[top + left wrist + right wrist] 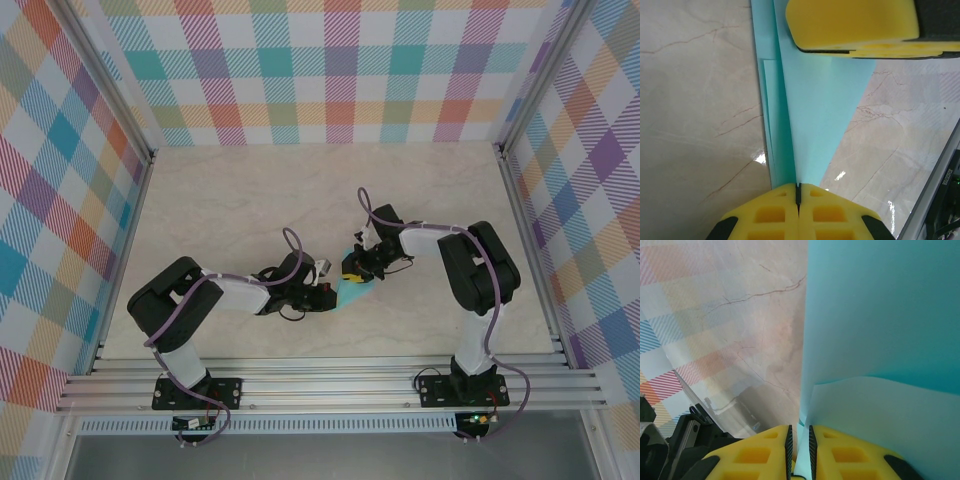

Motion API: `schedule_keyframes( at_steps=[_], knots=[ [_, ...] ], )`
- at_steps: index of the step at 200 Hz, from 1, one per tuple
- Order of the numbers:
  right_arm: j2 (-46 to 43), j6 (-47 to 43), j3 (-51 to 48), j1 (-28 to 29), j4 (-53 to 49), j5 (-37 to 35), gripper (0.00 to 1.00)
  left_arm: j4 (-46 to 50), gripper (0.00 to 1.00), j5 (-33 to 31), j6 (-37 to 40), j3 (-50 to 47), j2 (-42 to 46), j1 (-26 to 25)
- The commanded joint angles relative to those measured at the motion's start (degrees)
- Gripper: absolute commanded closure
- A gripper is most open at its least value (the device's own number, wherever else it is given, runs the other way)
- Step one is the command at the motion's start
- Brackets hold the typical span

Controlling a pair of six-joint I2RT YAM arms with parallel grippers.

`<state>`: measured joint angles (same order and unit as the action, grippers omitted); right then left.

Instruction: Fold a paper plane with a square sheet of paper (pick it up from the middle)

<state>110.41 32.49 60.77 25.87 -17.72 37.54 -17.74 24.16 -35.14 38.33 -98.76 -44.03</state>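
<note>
Left wrist, gripper (798, 190) pinching paper plane (815, 115) edge

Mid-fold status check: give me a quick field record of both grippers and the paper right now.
folded paper: light blue, creased lengthwise, spanning between both grippers
left gripper: shut on its narrow end
right gripper: part open at its wider end
table: pale marble pattern beneath
paper lifted or resting: cannot tell

Two robot arms (190, 300) (482, 265), two yellow-padded grippers (left gripper (798, 192), right gripper (799, 436)), one folded light-blue paper sheet (815, 125) and one marble-look table (250, 200).
</note>
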Motion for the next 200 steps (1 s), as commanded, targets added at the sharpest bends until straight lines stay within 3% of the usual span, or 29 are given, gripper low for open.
schedule_keyframes(
  at_steps=[1, 72, 104, 132, 161, 200],
  knots=[
    [2.3, -1.3, 1.2, 0.2, -0.2, -1.0, 0.81, 2.6, 0.96, -1.1, 0.4, -2.0, 0.3, 0.8],
    [4.6, -1.8, 0.8, 0.2, -0.9, -2.9, 0.82, 3.4, 0.97, 0.5, 0.7, -2.9, 1.6, 0.8],
    [4.2, -2.1, 0.5, 0.2, -2.1, -4.8, 0.83, 3.8, 0.9, 0.4, 0.0, -3.2, 3.9, 0.8],
    [4.3, -2.4, 0.3, 0.2, -2.1, -4.5, 0.83, 8.3, 0.75, -2.8, 0.3, -1.9, 9.2, 0.8],
    [4.3, -2.6, 0.2, 0.2, -2.5, -4.5, 0.83, 10.9, 0.78, -3.0, 0.9, 0.0, 12.0, 0.8],
    [4.1, -2.7, 0.1, 0.2, -2.5, -4.5, 0.83, 8.3, 0.81, 1.4, -0.2, 3.3, 8.9, 0.9]
  ],
)
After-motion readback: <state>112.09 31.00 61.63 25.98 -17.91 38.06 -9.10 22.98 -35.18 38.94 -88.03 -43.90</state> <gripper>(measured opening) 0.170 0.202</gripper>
